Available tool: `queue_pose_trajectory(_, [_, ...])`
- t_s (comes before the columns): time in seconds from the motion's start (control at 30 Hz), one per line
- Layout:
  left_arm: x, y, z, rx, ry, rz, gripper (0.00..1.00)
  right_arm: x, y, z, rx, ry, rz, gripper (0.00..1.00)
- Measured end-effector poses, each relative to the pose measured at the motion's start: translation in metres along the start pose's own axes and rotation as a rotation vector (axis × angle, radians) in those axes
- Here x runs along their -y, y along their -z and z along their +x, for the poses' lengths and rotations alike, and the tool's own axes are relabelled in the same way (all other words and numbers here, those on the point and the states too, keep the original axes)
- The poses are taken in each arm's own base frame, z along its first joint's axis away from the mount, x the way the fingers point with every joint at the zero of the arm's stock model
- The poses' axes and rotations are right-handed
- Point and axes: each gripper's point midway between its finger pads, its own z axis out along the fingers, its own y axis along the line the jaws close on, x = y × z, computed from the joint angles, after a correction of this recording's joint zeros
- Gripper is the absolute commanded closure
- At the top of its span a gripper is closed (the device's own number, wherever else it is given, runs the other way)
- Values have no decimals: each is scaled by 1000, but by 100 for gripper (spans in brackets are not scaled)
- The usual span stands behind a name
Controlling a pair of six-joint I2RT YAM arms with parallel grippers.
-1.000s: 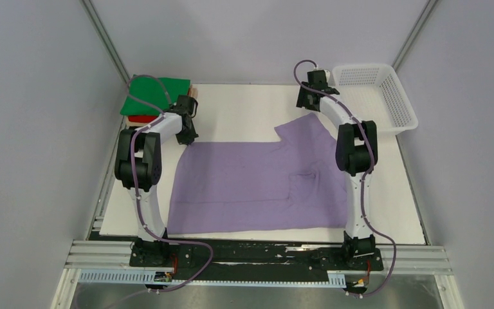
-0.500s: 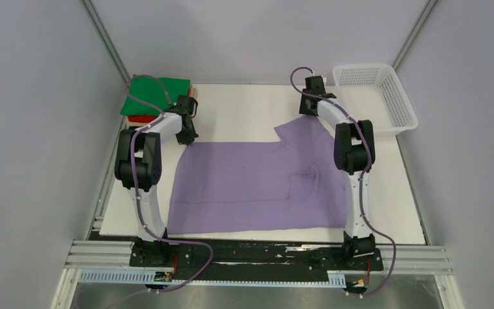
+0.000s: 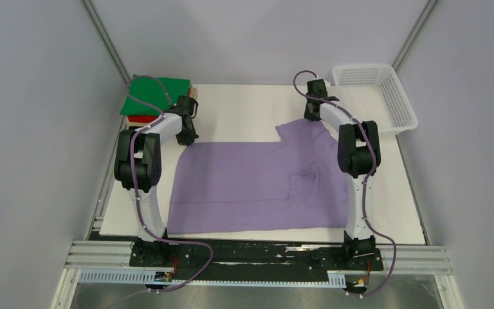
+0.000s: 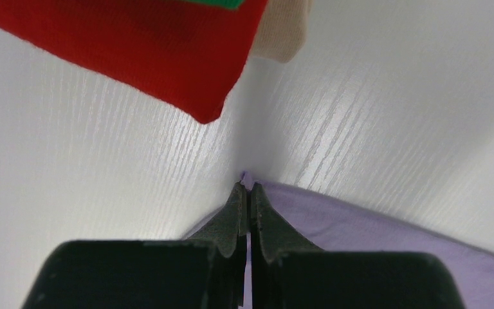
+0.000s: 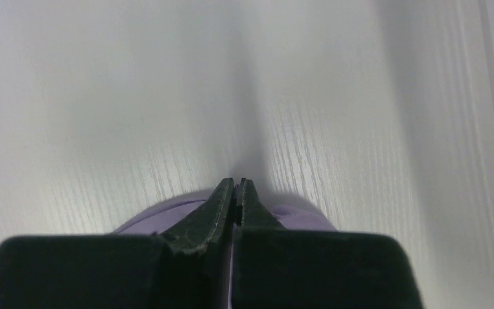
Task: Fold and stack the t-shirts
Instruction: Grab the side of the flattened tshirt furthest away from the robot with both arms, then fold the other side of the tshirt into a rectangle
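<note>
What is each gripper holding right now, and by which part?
Both pinch the lavender t-shirt: the left gripper holds its far left corner, and the right gripper holds the far edge of its sleeve.

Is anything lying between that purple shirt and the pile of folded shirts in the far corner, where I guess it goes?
Nothing visible does. Only bare white table separates the purple shirt from the folded pile; the left gripper, shut on the shirt's corner, is right beside it. The white basket sits far right.
</note>
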Motion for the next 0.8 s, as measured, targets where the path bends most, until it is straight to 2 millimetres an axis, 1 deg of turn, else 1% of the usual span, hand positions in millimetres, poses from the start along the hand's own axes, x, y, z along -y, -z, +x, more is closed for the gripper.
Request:
queue_pose_trajectory(0.1, [1,3,1,-1,-5,2,100,0,9,5,-8,13,-3,100])
queue_pose_trajectory(0.2, [2,9,3,2,-10,7,100,-1,25,8,-8,32,-13,100])
queue_pose_trajectory(0.33, [3,22,6,18,-16,19,100,-2,59,12,7,45,-35,100])
queue_pose_trajectory(0.47, [2,35,13,28,-25,28,100,1,99,19,30,52,-54,100])
queue_pose_trajectory(0.57, [0,45,23,32,-34,30,100,2,129,28,50,61,-66,100])
queue_pose_trajectory(0.8, [-7,76,44,71,-42,38,100,9,185,56,72,57,-90,100])
